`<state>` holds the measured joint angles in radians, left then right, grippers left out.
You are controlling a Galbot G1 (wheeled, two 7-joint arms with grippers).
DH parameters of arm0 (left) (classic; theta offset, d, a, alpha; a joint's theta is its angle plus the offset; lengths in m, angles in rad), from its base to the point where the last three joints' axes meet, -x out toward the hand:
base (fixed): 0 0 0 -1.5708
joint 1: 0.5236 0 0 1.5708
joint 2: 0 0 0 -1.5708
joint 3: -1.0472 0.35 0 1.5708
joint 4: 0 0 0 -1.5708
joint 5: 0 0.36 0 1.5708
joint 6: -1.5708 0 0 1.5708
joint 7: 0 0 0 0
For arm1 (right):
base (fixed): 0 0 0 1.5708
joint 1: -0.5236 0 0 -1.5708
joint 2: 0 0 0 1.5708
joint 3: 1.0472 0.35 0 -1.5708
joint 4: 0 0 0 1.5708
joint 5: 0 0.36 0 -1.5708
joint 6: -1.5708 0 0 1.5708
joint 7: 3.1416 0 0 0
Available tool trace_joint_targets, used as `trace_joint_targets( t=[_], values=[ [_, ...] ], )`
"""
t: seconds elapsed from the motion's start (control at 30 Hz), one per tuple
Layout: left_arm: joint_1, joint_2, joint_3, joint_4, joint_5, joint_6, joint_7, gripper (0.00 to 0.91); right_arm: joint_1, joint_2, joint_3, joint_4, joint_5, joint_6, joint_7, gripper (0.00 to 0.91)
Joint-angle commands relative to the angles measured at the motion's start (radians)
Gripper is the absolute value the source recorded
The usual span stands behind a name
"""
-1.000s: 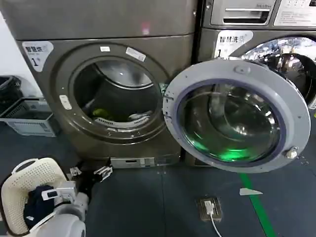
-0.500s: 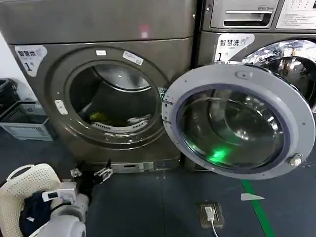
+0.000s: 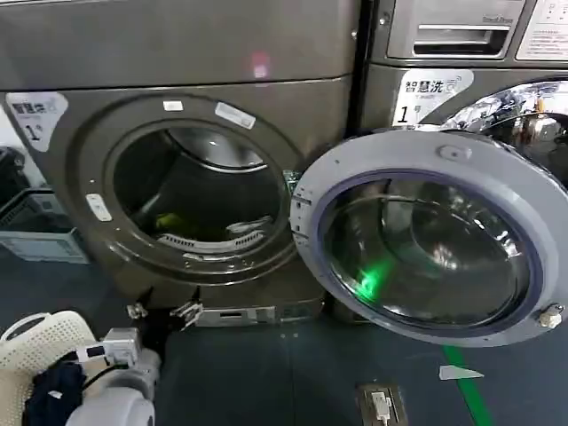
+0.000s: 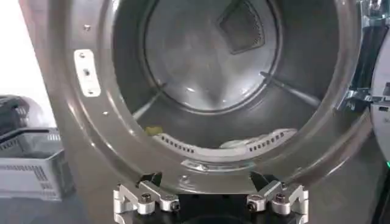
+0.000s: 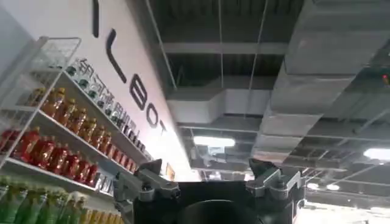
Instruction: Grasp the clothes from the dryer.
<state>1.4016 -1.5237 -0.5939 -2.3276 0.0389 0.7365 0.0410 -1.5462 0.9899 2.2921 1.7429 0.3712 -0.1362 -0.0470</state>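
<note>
The dryer (image 3: 222,53) stands in front of me with its round mouth open and its glass door (image 3: 426,240) swung out to the right. The clothes (image 3: 169,220), a small lime-green piece, lie on the drum floor near its left side, also seen in the left wrist view as the clothes (image 4: 152,130). My left gripper (image 3: 164,312) hangs low outside the machine, below the mouth's rim, open and holding nothing. In the left wrist view the left gripper (image 4: 208,182) faces the drum. My right gripper (image 5: 207,173) points up at the ceiling, open.
A white basket (image 3: 35,330) with a dark blue cloth (image 3: 53,390) sits at my lower left. A grey crate (image 3: 35,232) stands left of the dryer. A second machine (image 3: 461,89) is on the right. A floor socket (image 3: 377,404) and green tape (image 3: 470,390) lie below the door.
The dryer, its door and the basket have shifted down in the head view and look a little larger. My left gripper keeps its open pose below the mouth.
</note>
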Motion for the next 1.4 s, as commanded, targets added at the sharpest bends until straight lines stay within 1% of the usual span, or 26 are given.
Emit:
trace_joint_targets(
  t=[0.03,0.17,0.37,1.4],
  values=[
    [0.002,-0.003,0.002,0.002,0.004,0.049,0.0,0.907,-0.001,0.002,-0.002,0.0,0.0,0.001,0.0,0.907],
    [0.004,-0.006,0.007,0.001,0.01,0.049,0.001,0.907,-0.006,0.017,-0.009,0.0,-0.002,0.013,-0.002,0.907],
    [0.005,-0.006,0.005,0.002,0.009,0.049,0.003,0.907,0.002,0.007,-0.005,-0.004,-0.002,0.009,-0.001,0.907],
    [0.006,0.002,0.003,0.005,0.004,0.049,0.006,0.907,0.004,0.018,-0.015,0.009,-0.006,0.008,-0.005,0.907]
  ],
)
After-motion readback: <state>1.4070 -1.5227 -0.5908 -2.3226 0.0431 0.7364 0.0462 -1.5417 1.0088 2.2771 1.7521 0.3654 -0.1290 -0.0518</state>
